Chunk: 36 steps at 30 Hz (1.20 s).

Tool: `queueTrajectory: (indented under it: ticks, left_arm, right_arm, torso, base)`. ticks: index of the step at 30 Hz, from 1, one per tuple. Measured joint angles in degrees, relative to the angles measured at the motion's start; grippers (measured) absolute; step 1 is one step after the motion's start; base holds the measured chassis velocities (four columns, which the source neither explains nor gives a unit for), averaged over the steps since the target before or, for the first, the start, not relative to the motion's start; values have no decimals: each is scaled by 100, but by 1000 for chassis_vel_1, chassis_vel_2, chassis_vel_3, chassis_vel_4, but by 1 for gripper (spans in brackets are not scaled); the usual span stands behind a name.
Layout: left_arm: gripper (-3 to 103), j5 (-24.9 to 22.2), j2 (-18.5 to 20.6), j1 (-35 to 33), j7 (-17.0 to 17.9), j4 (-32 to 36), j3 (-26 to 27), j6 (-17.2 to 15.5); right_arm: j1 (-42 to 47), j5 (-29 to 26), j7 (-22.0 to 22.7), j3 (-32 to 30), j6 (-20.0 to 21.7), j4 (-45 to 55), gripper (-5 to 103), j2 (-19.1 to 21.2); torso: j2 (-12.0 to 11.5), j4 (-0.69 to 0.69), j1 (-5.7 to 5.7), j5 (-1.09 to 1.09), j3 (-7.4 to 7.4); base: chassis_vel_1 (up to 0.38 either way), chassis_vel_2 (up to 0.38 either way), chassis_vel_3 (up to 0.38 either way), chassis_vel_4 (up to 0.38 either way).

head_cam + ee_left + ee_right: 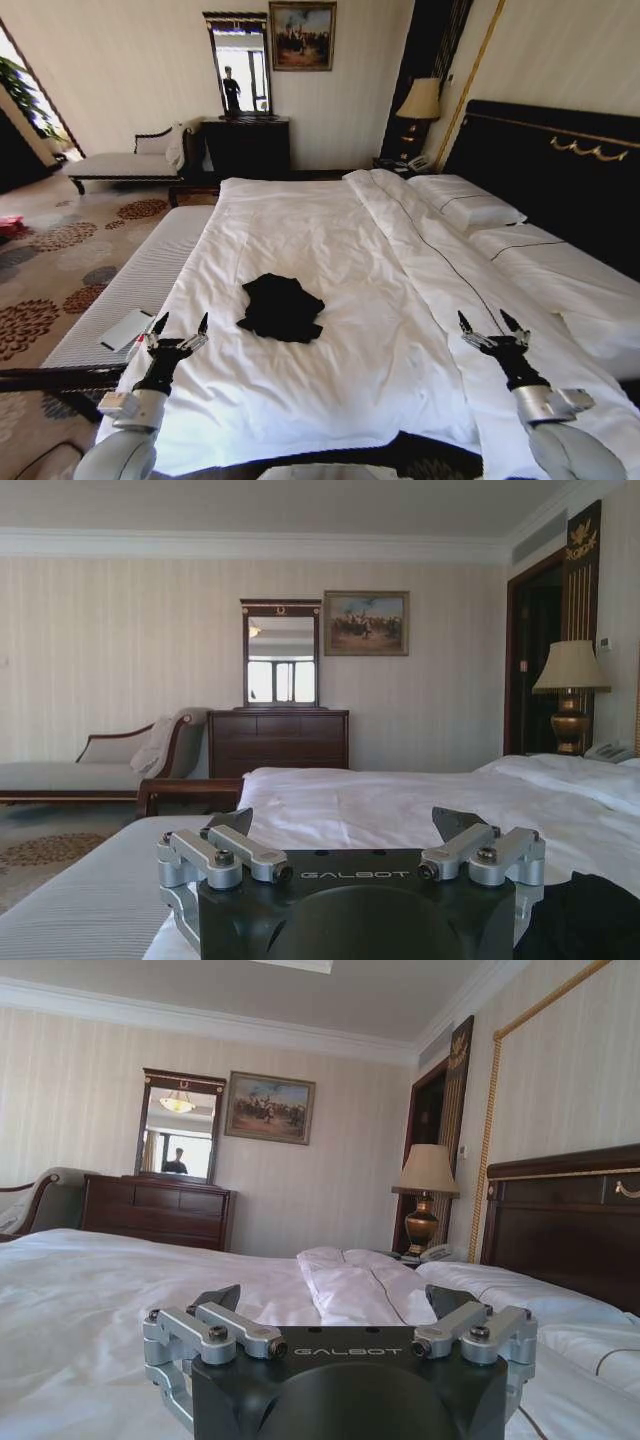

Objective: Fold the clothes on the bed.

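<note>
A black T-shirt, the clothes point(280, 307), lies crumpled in a small heap near the middle of the bed point(330, 380), on the white duvet. Its dark edge also shows in the left wrist view as the clothes point(590, 920). My left gripper point(181, 323) hovers open over the bed's left edge, to the left of the shirt and apart from it; the left gripper point(345, 825) holds nothing. My right gripper point(493, 322) stands open over the folded-back duvet on the right, well clear of the shirt; the right gripper point(335, 1302) is likewise empty.
A striped bench point(130, 290) with a white flat object point(126, 329) runs along the bed's left side. Pillows point(470, 205) and the dark headboard point(560, 170) lie to the right. A chaise longue point(125, 160), dresser point(245, 145) and lamp point(420, 100) stand by the far wall.
</note>
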<state>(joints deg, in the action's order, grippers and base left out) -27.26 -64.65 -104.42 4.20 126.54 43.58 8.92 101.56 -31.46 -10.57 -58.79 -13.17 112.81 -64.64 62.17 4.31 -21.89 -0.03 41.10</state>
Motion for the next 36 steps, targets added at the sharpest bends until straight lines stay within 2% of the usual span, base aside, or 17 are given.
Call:
queueTrajectory:
  ticks: [20,27,30,36]
  left_arm:
    - [100,4,-39,4,29,43,1,-12]
    - [100,6,-44,40,46,29,-23,-22]
    - [100,6,-53,61,46,26,-35,-25]
    - [100,-3,-50,91,46,22,-35,-30]
  right_arm:
    - [41,33,-19,7,-140,-65,100,-93]
    - [54,41,-102,48,-225,-60,100,-76]
    - [58,43,-295,98,-249,-51,100,-88]
    - [42,91,-313,147,-257,-39,100,-108]
  torso:
    - [0,0,0,3,0]
    - [0,0,0,2,0]
    - [-1,1,0,5,0]
    - [0,1,1,2,0]
  base:
    - [123,119,-121,-118]
    - [47,30,-44,-41]
    - [0,0,0,0]
    - [-5,4,8,-12]
